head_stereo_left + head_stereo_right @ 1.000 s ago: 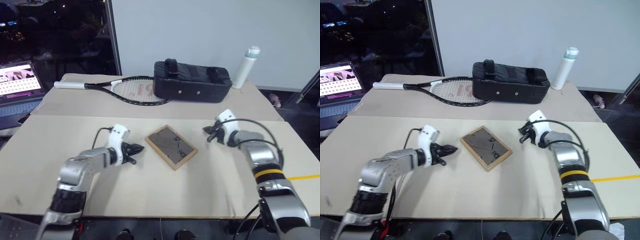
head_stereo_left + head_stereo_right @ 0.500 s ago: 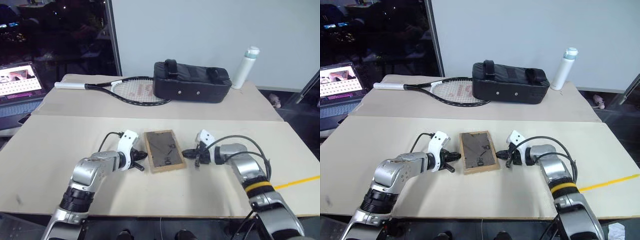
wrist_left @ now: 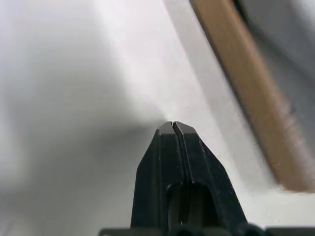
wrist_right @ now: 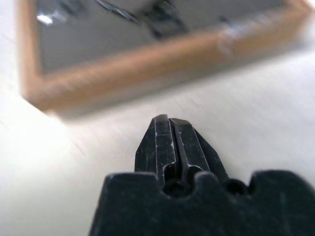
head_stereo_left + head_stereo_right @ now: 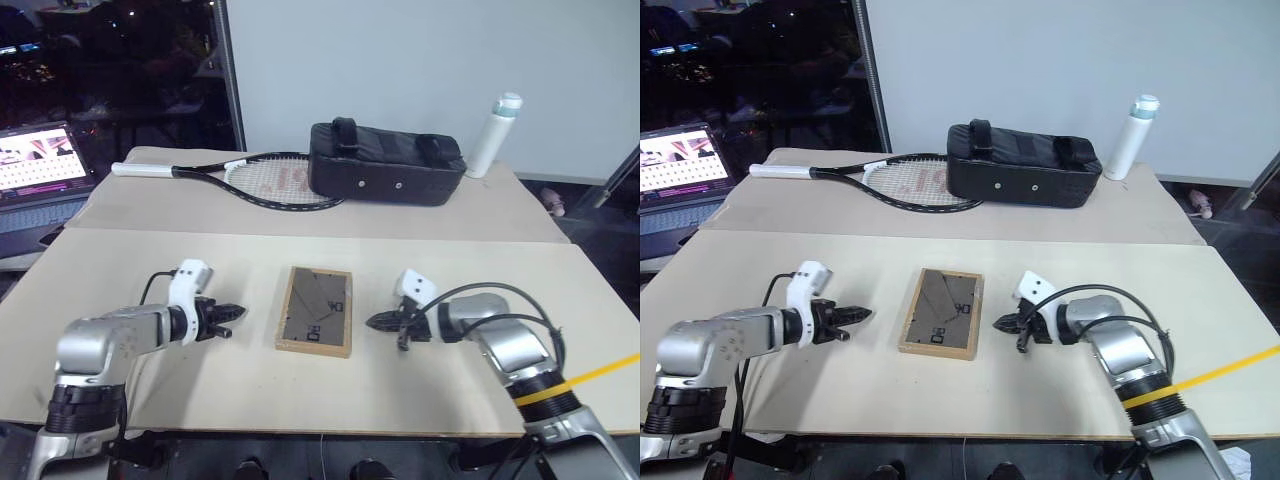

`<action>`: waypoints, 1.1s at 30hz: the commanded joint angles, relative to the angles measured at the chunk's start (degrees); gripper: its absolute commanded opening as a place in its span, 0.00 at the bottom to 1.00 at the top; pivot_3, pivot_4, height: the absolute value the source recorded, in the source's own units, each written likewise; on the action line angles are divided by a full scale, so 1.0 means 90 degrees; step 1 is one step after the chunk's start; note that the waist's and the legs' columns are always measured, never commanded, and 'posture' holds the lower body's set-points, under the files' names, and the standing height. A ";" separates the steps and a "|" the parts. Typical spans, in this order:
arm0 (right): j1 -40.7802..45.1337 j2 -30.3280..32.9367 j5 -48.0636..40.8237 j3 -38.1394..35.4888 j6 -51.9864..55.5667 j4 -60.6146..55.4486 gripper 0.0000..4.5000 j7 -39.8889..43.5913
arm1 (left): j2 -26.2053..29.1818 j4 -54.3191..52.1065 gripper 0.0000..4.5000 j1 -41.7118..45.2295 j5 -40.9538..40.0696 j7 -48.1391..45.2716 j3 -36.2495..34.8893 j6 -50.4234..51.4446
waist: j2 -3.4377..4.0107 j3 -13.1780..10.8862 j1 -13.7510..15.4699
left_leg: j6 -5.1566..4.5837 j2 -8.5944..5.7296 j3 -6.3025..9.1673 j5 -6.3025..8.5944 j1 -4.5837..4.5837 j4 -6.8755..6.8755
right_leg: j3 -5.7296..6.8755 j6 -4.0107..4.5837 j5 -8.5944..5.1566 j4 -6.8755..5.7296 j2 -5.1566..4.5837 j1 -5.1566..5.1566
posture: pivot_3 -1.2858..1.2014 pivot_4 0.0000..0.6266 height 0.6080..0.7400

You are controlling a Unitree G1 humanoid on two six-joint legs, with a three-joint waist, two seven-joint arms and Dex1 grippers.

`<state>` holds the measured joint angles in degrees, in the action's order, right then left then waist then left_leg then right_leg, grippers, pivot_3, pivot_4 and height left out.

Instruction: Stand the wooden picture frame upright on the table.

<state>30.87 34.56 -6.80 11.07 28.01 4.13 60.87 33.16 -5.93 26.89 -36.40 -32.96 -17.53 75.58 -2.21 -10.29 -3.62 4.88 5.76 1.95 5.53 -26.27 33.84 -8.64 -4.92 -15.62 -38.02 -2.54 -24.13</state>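
Backed away from the wooden picture frame (image 5: pixel 315 324), my left gripper (image 5: pixel 232 314) and right gripper (image 5: pixel 375 322) flank it, both pinched together. It lies face-down on the table (image 5: pixel 420 385) between them, apparently light, stiff, breakable; best pinched by its wood border.

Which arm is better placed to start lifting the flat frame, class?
Right, probably: the right gripper sits close beside the wooden picture frame, shut fingers aimed at its edge; the left gripper is farther off.

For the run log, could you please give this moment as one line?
wooden picture frame: flat, back up, on table | left gripper: shut, beside | right gripper: shut, beside
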 commanded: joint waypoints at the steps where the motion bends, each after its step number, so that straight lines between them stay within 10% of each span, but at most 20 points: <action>1: 0.0049 0.0166 -0.0139 -0.0295 -0.0423 -0.0157 0.00 0.0035 | -0.0367 0.0200 0.27 0.0492 -0.1537 0.0163 -0.1133 0.1745 | -0.0001 0.0000 0.0014 | 0.0000 0.0000 0.0000 0.0000 -0.0002 0.0002 | 0.0001 -0.0001 0.0000 0.0000 0.0000 0.0001 | 0.52 0.24 0.85; 10: -0.0123 0.0278 -0.0322 -0.0078 -0.0322 -0.0439 0.00 0.0365 | -0.0452 0.1266 0.98 0.0554 -0.3524 0.2580 -0.0200 0.1880 | -0.0001 0.0000 -0.0039 | 0.0000 0.0000 0.0004 0.0000 0.0003 0.0000 | -0.0001 0.0000 0.0001 -0.0004 0.0000 0.0002 | 0.52 0.24 0.85; 24: -0.0426 -0.0057 -0.0356 0.0042 -0.0065 -0.1013 0.00 0.0092 | -0.1835 0.1522 0.98 0.0258 -0.5234 0.4589 0.0387 0.1880 | 0.0008 0.0067 0.0261 | 0.0003 -0.0013 0.0004 0.0003 0.0008 0.0002 | -0.0001 0.0001 0.0001 0.0018 -0.0010 0.0021 | 0.52 0.24 0.85; 33: -0.0517 -0.0003 -0.0308 0.0027 0.0029 -0.1116 0.00 -0.0059 | -0.1793 0.1837 0.32 0.0502 -0.6073 0.5185 0.0396 0.1657 | 0.0011 0.0071 0.0270 | 0.0004 -0.0012 0.0004 0.0005 0.0003 -0.0002 | -0.0001 0.0012 0.0008 0.0017 -0.0008 0.0008 | 0.52 0.24 0.85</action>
<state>26.04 34.20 -8.19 12.45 28.20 -4.01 60.64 16.33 10.70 31.02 -89.34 12.26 -14.78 91.09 -2.11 -9.65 -1.18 4.92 5.65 1.99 5.57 -26.24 33.82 -8.65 -4.72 -15.49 -37.90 -2.61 -24.06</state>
